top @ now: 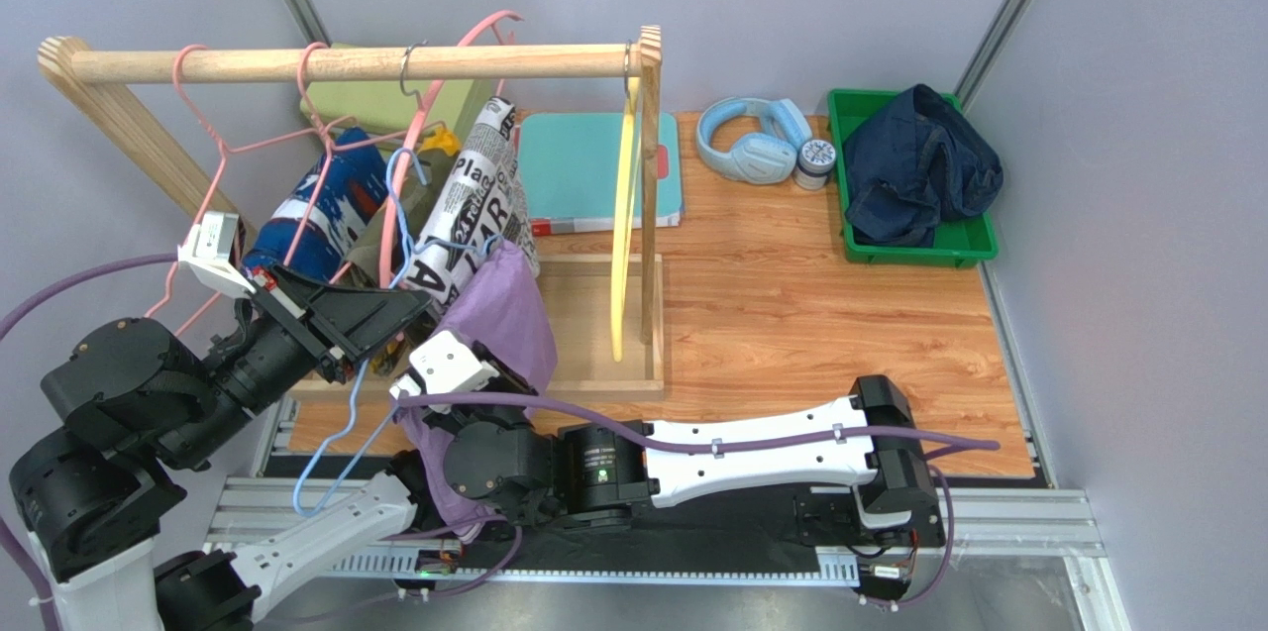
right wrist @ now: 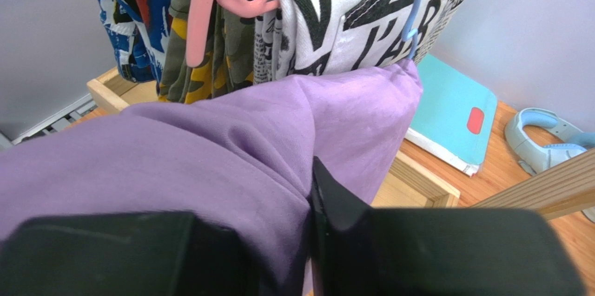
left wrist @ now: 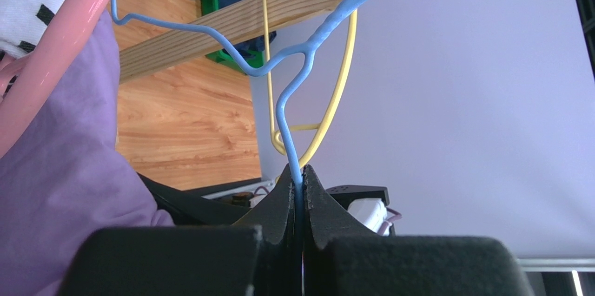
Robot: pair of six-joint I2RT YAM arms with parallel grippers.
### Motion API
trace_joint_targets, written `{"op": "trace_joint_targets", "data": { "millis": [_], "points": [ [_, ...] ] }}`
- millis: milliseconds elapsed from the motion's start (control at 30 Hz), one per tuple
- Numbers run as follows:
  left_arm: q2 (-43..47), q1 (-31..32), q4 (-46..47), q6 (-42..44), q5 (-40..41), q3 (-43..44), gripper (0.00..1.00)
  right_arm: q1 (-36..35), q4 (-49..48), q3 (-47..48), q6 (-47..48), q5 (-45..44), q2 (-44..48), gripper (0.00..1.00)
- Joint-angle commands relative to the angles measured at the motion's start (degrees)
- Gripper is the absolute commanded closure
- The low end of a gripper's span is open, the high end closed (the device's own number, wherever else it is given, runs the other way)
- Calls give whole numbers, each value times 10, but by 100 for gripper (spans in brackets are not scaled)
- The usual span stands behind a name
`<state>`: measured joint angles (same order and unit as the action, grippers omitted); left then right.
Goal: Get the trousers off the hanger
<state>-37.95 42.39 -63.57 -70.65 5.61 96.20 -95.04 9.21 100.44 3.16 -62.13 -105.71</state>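
Left gripper [left wrist: 299, 179]: jaws pressed together on the thin blue wire hanger [left wrist: 307, 48], which is clamped low on its bent stem. The hanger's plastic-coated wire is seen curving up toward the round wooden rail [top: 357, 62].

Purple trousers [right wrist: 209, 143]: soft, matte knit, creased. They are draped from the blue hanger at the rack's near side, between both arms.

Right gripper [right wrist: 311, 191]: clamped on a fold of the trousers, with one finger buried under cloth.

Glossy pink hanger [right wrist: 199, 17] and newsprint-patterned garment [right wrist: 349, 24] noted just behind.
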Motion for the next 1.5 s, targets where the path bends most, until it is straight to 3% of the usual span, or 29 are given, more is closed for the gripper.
{"op": "trace_joint_targets", "data": {
  "millis": [0,133,567,867,1467],
  "points": [
    [10,1,68,2,-10,5,100,2,-56,19,49,-27,13,84],
    [13,1,62,20,-7,5,100,2,-44,20,58,-21,18,100],
    [27,2,78,139,1,-11,100,-12,-136,22,130,-12,74,100],
    [21,1,81,163,-4,-33,100,-41,-182,12,175,-19,112,100],
    [33,2,70,173,10,-50,100,-54,-142,93,178,37,142,100]
  ]
}}
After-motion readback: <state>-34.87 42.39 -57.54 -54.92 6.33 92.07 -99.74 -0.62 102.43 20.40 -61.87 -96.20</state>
